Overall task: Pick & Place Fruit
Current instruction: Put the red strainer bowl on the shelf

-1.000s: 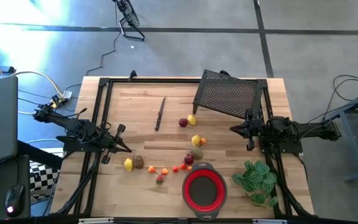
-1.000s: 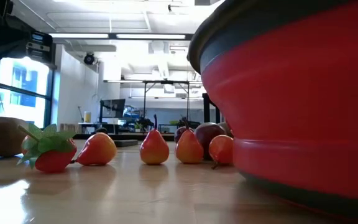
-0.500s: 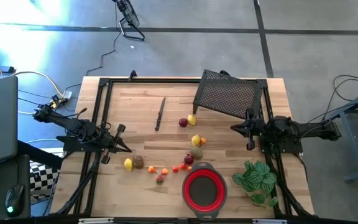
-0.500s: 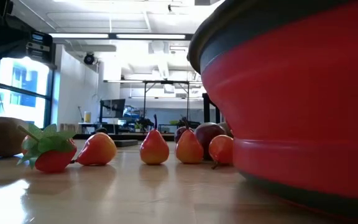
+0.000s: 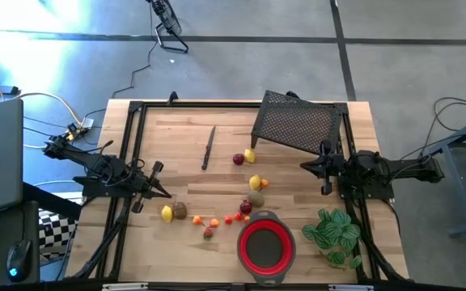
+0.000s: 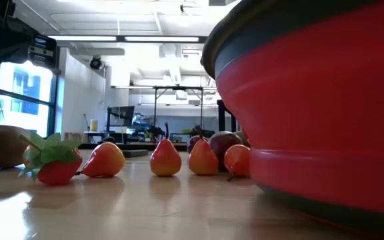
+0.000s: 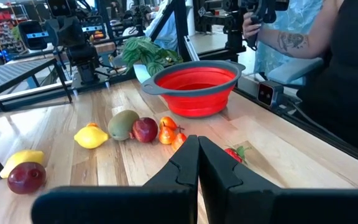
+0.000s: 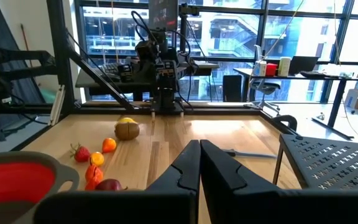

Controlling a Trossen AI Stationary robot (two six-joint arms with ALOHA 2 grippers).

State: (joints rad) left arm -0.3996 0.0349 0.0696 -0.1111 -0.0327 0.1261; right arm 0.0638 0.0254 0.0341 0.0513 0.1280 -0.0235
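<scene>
Grippers at rest: the left gripper [image 5: 162,191] sits at the table's left side with its two fingers pressed together and nothing between them, and the right gripper [image 5: 307,167] sits at the right side in the same state, fingers together and empty. From the left gripper, the fruit [image 5: 231,217] lies toward the middle of the wooden table [image 5: 184,137]; the nearest pieces, a yellow one [image 5: 167,213] and a brown one [image 5: 180,210] just beside it, rest close to the fingertips, a little nearer the front edge. A loose line of small orange and red pieces runs from these toward the red bowl [image 5: 266,245], which stands at the front edge, and no fruit shows in it. A second group, yellow [image 5: 255,183], brown and red, rises from the bowl toward the centre, ending in a red and yellow pair [image 5: 239,158] roughly level with the right gripper, though well apart from it. By this layout the left arm is judged nearer to the first pieces, the right arm to the central group. A dark knife [image 5: 209,147], a black mesh tray [image 5: 298,123] and a green plant [image 5: 332,230] take no part.
</scene>
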